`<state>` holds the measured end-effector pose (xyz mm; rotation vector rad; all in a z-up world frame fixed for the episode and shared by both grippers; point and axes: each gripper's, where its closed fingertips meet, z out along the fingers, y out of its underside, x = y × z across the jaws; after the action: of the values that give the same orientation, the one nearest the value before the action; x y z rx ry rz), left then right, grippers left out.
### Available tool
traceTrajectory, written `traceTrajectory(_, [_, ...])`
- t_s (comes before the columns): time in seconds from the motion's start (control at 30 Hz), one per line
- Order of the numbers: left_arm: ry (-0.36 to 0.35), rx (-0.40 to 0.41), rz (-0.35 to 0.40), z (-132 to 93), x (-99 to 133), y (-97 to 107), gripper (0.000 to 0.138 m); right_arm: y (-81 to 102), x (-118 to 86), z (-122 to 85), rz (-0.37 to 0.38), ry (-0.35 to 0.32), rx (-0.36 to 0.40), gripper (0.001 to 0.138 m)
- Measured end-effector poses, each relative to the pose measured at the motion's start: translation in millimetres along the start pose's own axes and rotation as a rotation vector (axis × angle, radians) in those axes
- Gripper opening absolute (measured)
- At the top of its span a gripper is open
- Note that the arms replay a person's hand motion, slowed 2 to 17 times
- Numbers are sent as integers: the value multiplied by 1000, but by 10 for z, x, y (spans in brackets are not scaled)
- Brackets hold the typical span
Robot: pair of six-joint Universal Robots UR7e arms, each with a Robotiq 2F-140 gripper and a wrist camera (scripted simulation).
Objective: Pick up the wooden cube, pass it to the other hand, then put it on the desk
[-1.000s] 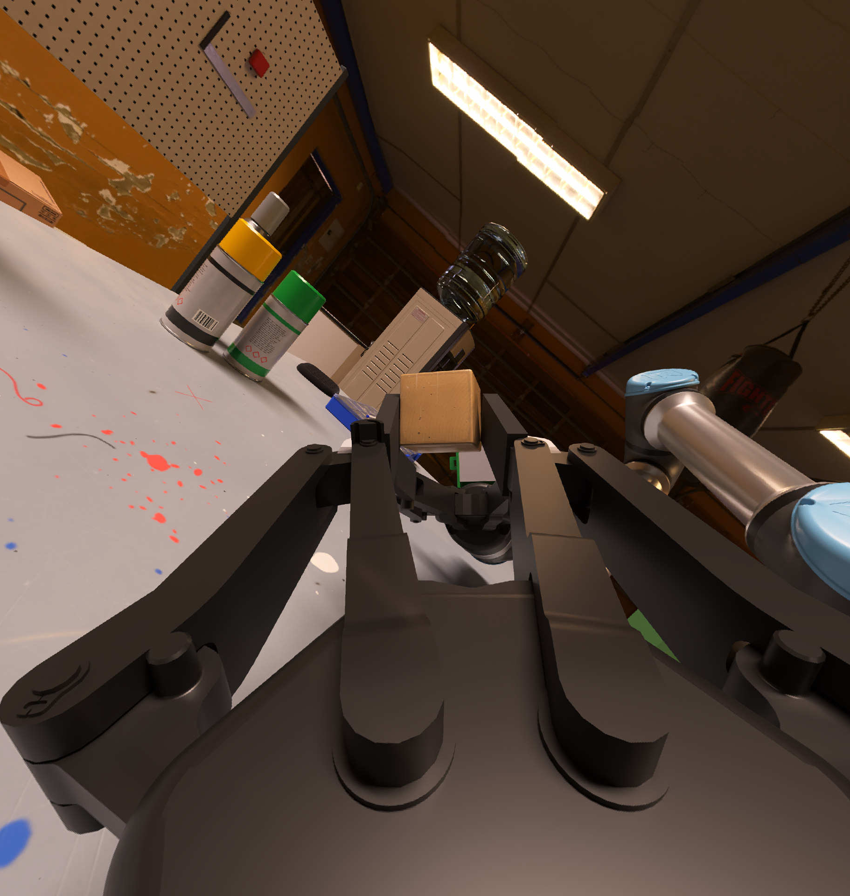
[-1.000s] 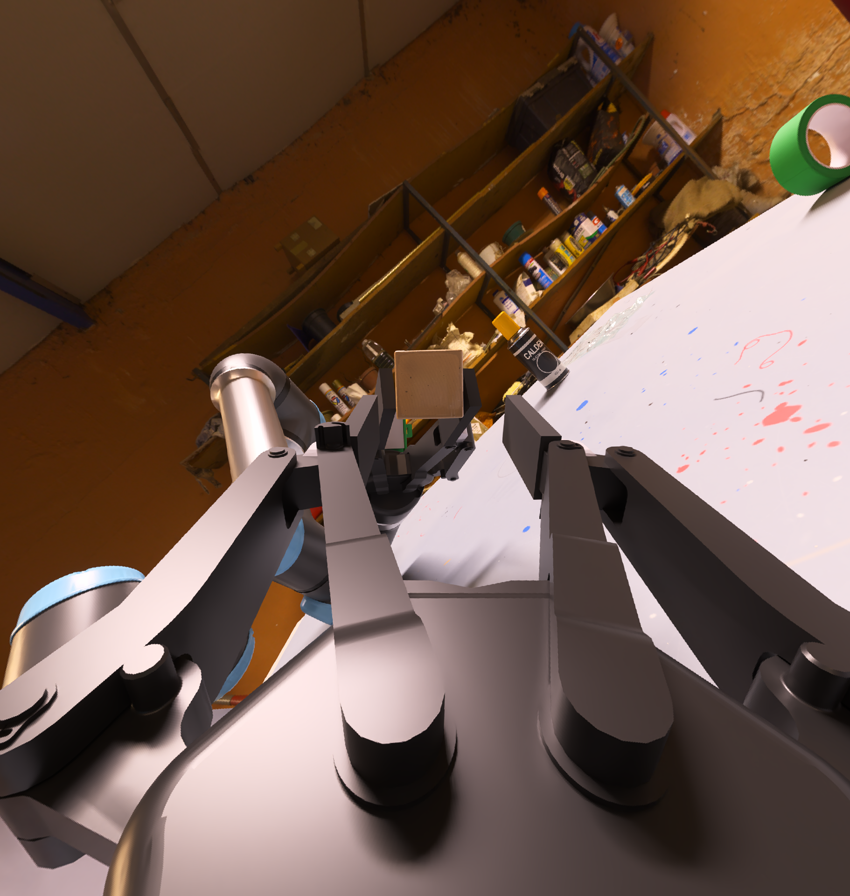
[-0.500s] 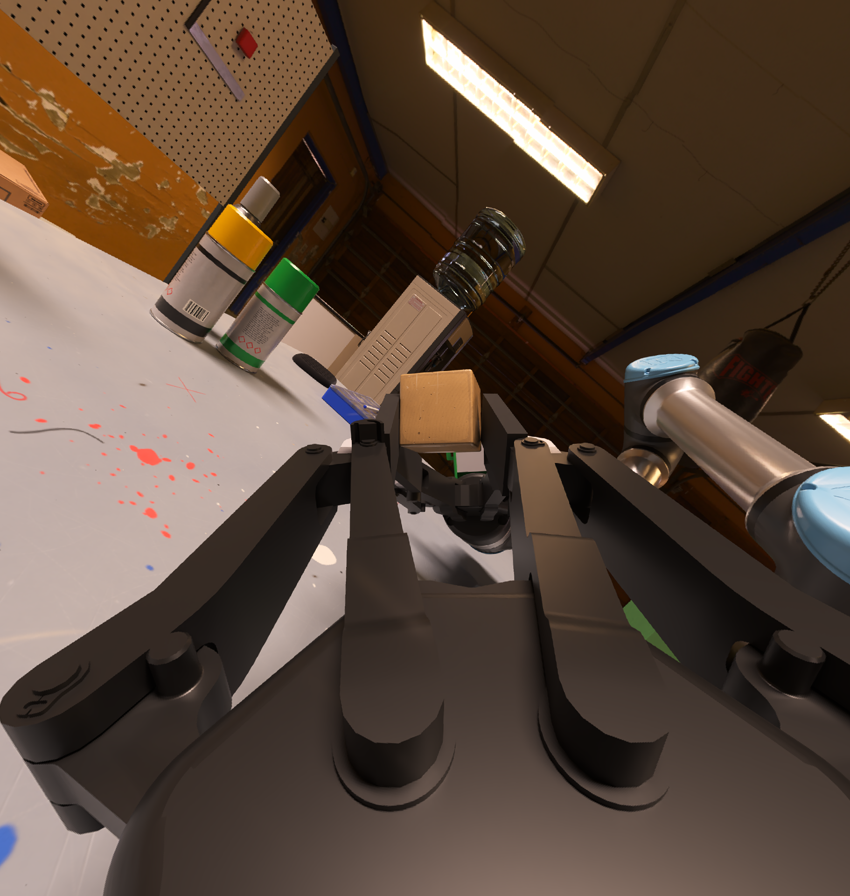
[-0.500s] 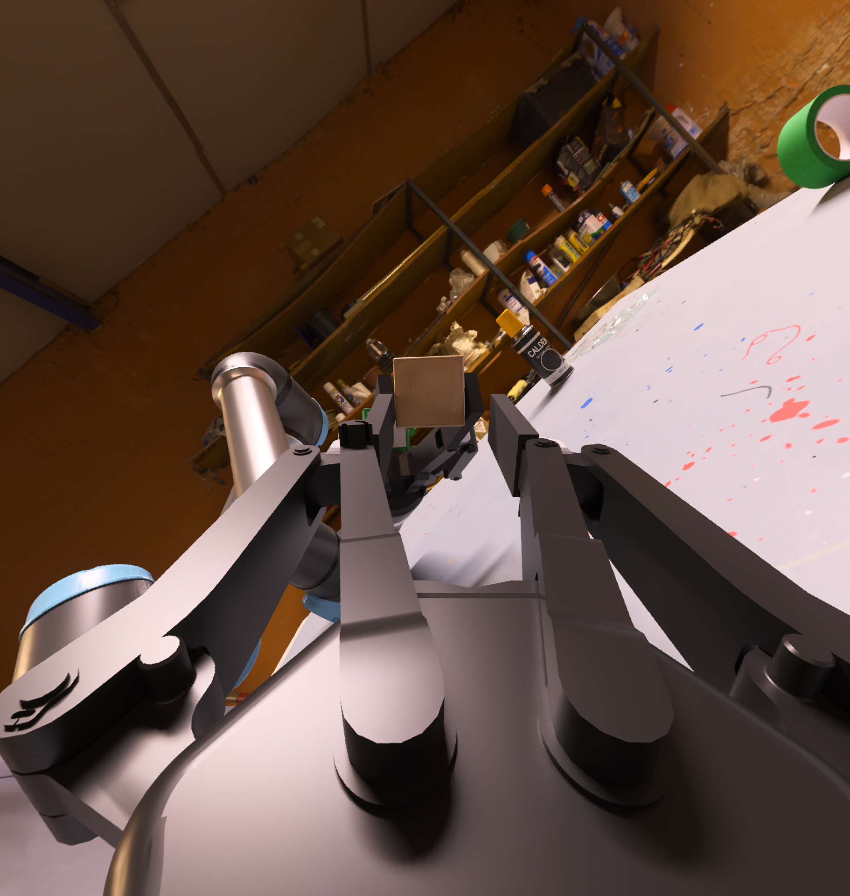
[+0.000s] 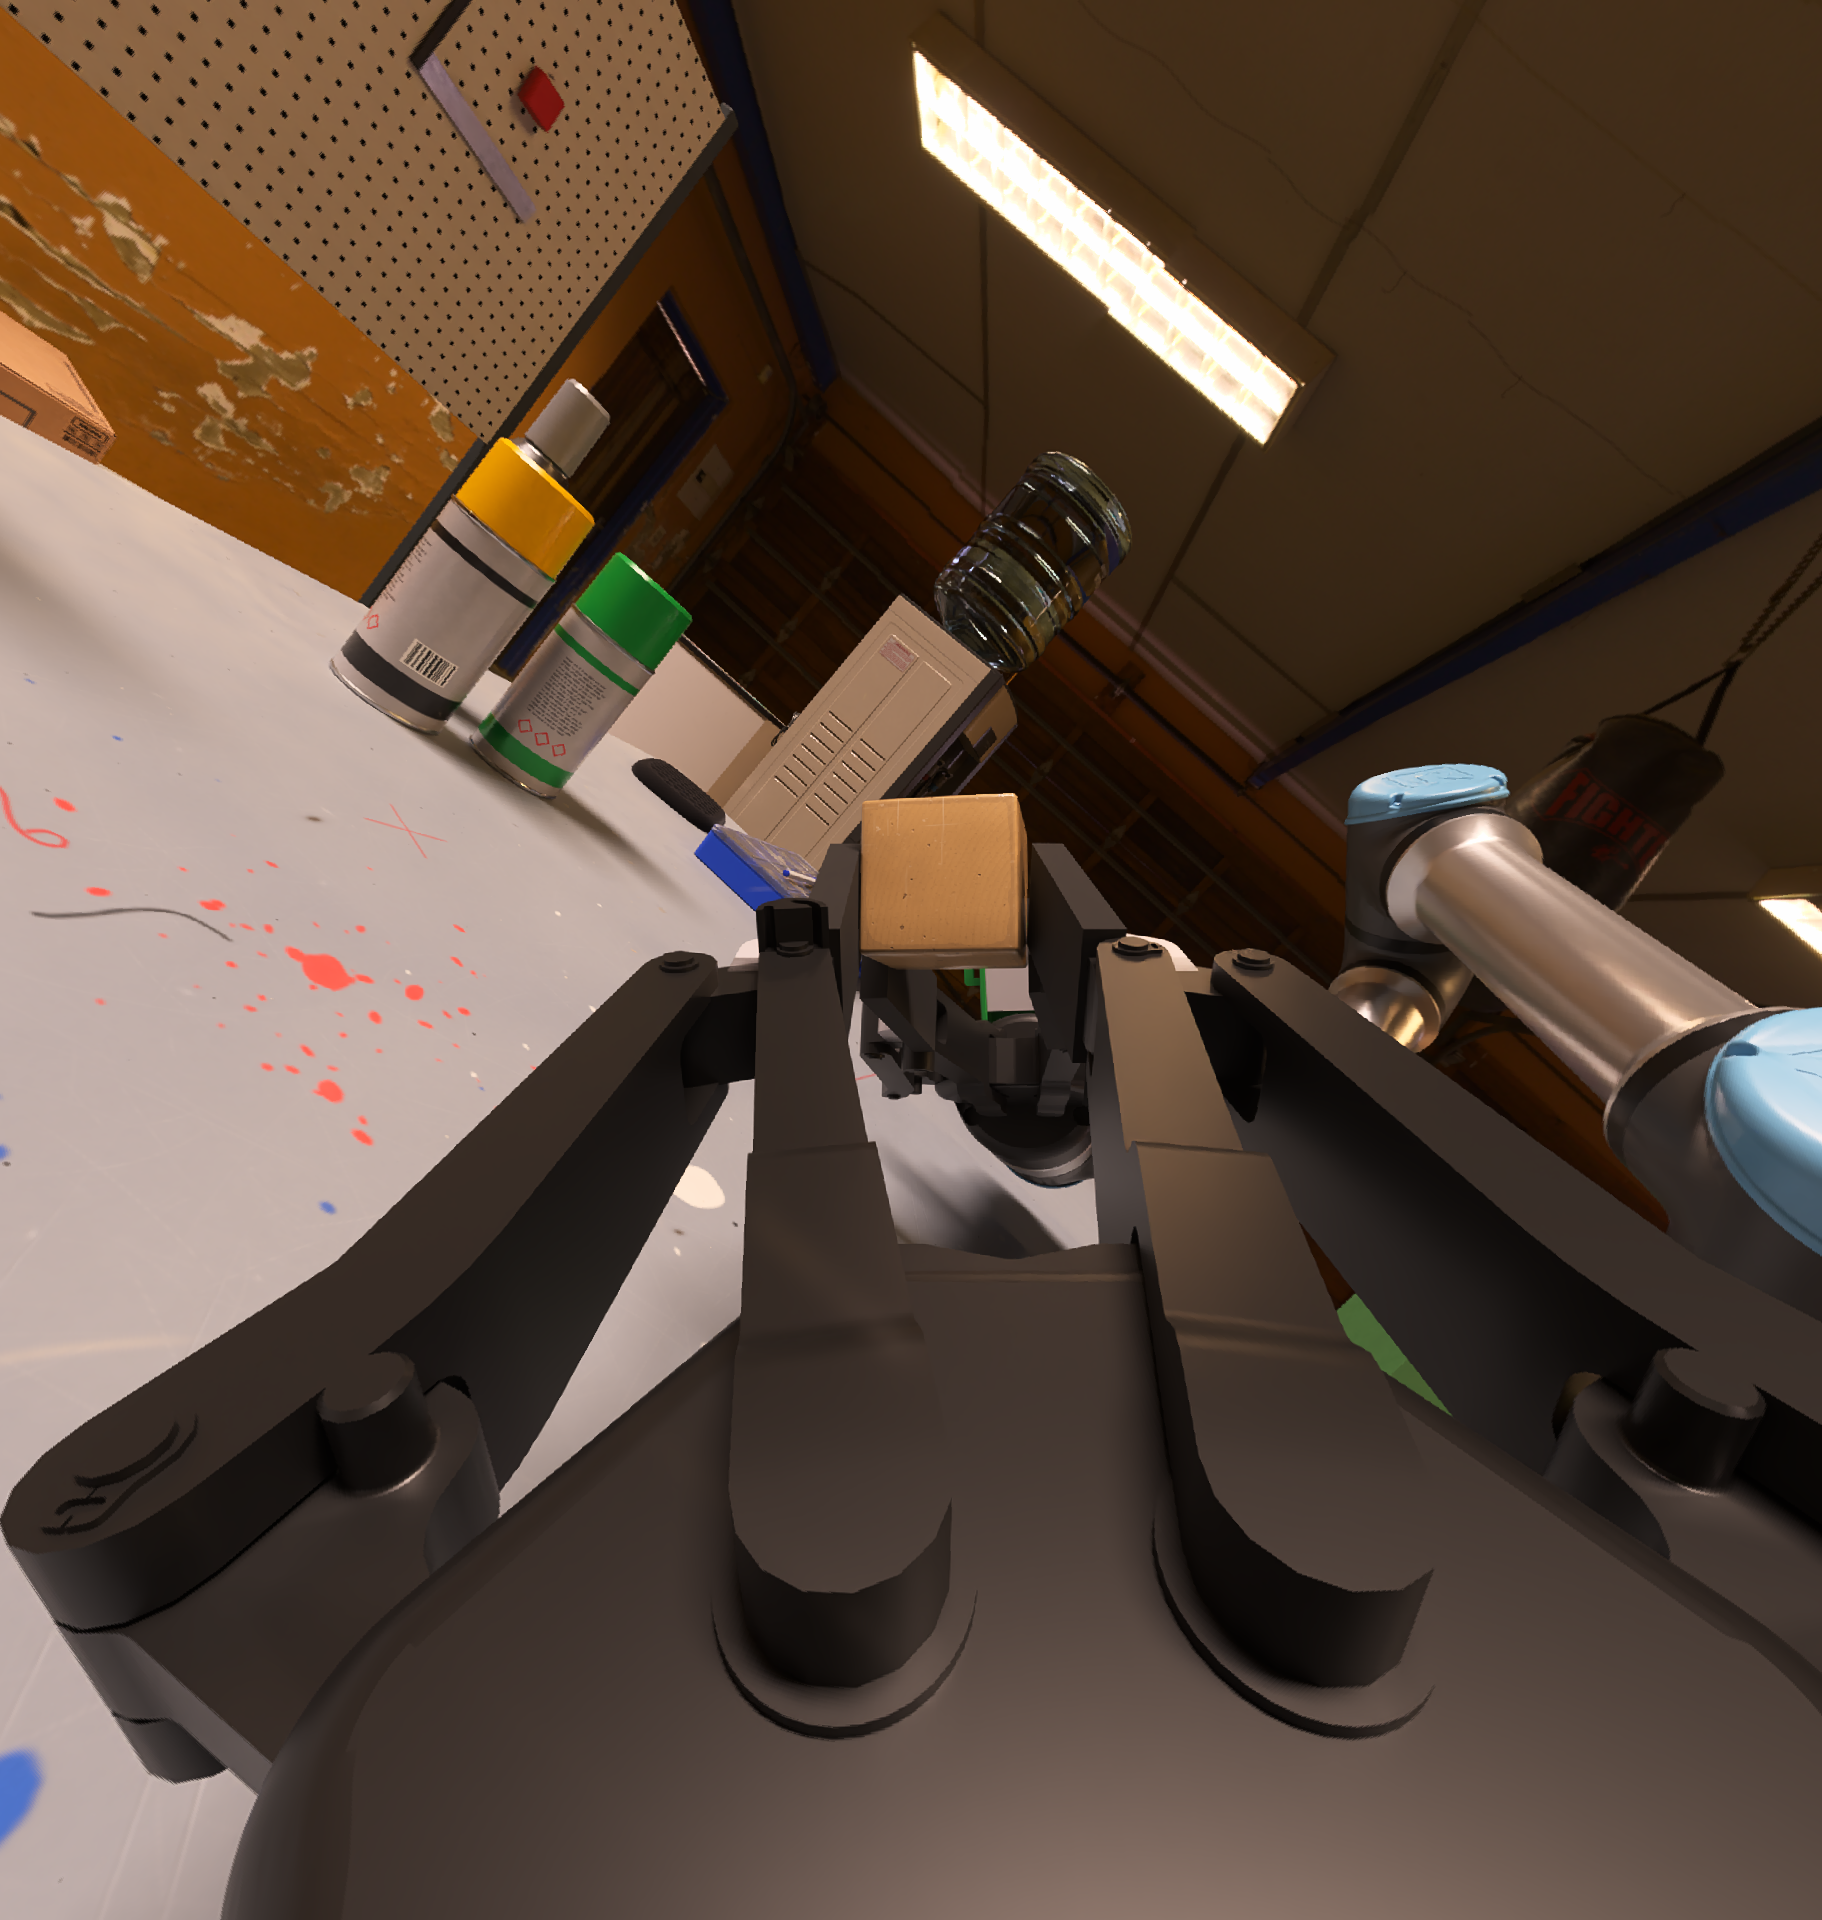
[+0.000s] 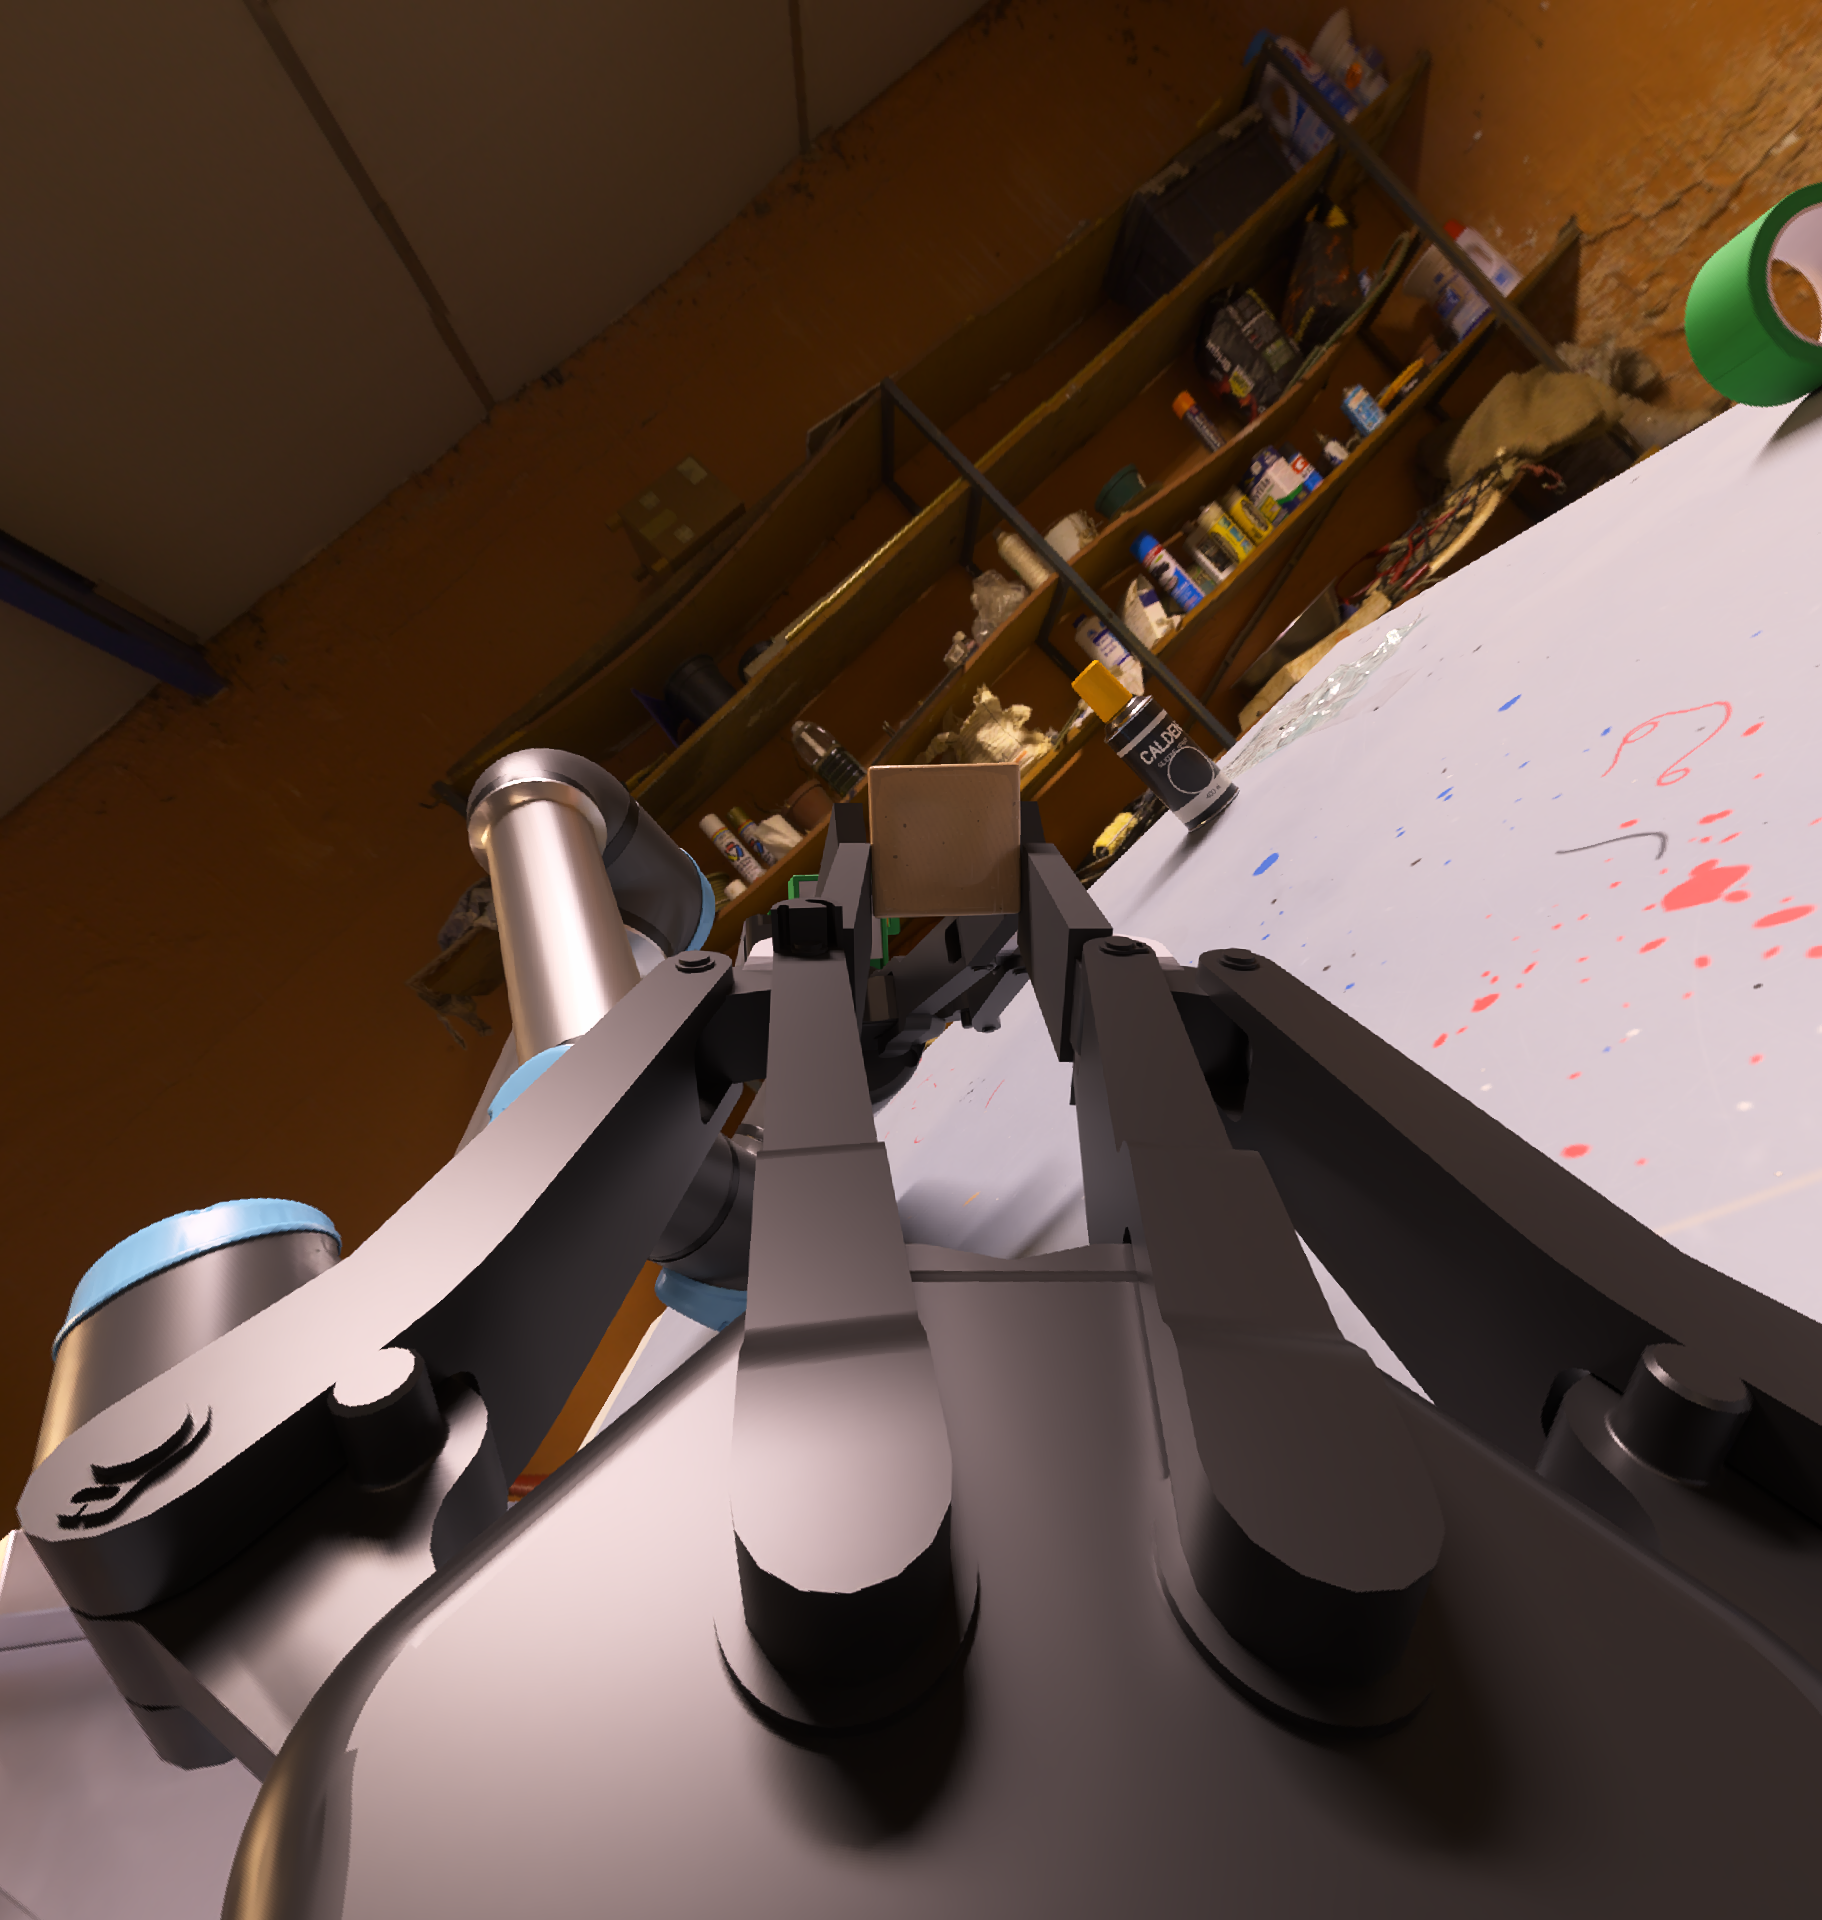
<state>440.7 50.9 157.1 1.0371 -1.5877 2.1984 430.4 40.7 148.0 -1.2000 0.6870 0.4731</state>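
Note:
The wooden cube [image 5: 940, 878] is held in the air above the grey paint-spattered desk [image 5: 159, 1039]. My left gripper [image 5: 943, 894] is shut on it, with a pad on either side. My right gripper [image 6: 943, 883] faces it from the opposite side and its pads press the same cube [image 6: 943, 836] on both sides. In the left wrist view the right gripper's body [image 5: 1000, 1081] shows just behind and below the cube. The far half of the cube is hidden in each view.
A yellow-capped spray can [image 5: 471, 582], a green-capped can [image 5: 574, 675] and a blue tool [image 5: 746, 868] stand on the desk beyond the cube. A cardboard box [image 5: 13, 384] sits at the far left. A green tape roll [image 6: 1790, 291] and a black spray can [image 6: 1172, 758] stand on the other side.
My right gripper's fingers have closed from wide open onto the cube's sides. My left gripper has kept its hold, and the cube has stayed at about the same place.

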Motion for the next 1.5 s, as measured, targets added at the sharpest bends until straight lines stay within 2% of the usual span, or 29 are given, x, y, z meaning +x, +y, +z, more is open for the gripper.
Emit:
traceTrajectory(1.07, [46,31,-19,-21,79,-34,41,-65,-78,-5,-34,3,-1,38])
traceTrajectory(1.27, [33,45,-11,-43,48,-55,60,-184,-90,-47,-50,9,30,38])
traceTrajectory(1.5, [25,69,9,-75,50,-97,70,-302,-127,-100,-85,21,52,38])
